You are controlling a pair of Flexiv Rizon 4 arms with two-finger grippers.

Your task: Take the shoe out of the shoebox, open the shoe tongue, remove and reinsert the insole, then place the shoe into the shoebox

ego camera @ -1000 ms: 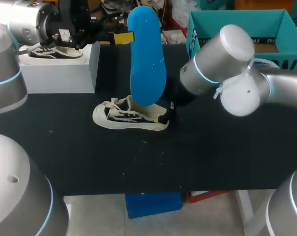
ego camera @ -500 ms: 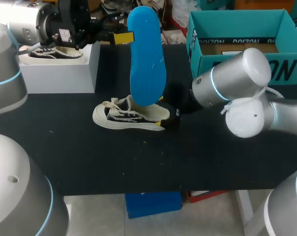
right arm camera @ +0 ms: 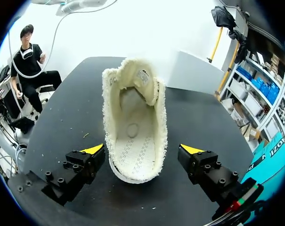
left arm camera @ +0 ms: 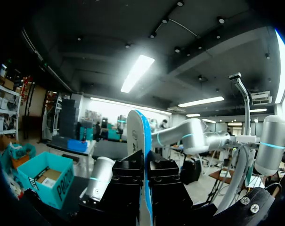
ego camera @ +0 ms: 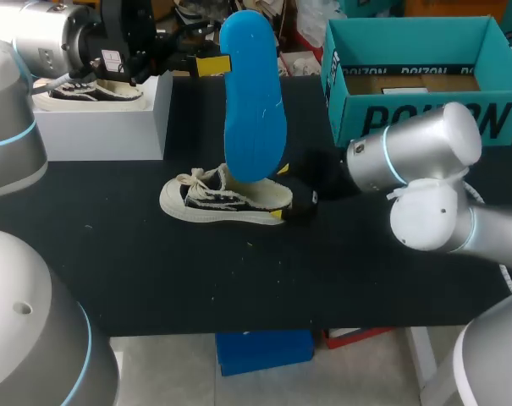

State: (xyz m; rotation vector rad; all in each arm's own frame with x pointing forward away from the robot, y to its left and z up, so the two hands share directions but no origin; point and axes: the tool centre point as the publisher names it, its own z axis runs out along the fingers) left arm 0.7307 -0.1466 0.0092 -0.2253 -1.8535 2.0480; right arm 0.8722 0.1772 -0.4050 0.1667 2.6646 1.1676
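**Right arm backs off, shoe sits at its fingertips**

Backing away now, the right arm (ego camera: 416, 152) has swung out toward its own side since a second ago, uncovering the front of the teal shoebox (ego camera: 350, 101). Its right gripper (ego camera: 296, 208) has slipped back from the heel. The shoe (ego camera: 226, 199) has not budged!

The shoe lies on its sole on the black table (ego camera: 154, 271), long axis running across it, toe toward the left arm's side, heel toward the right gripper. From the right wrist, you look straight down the open shoe from the heel. The fingers are spread wide on either side, clear of it.

Up above, the left gripper (ego camera: 215, 64) pinches the blue insole (ego camera: 254, 101). It stands upright, long axis vertical, its lower end at the shoe's opening; contact there is unclear. The left wrist view shows the insole edge-on, clamped between both fingers.

Off at the table's far left sits a white box (ego camera: 103, 127) with a second shoe (ego camera: 95, 89) on top.
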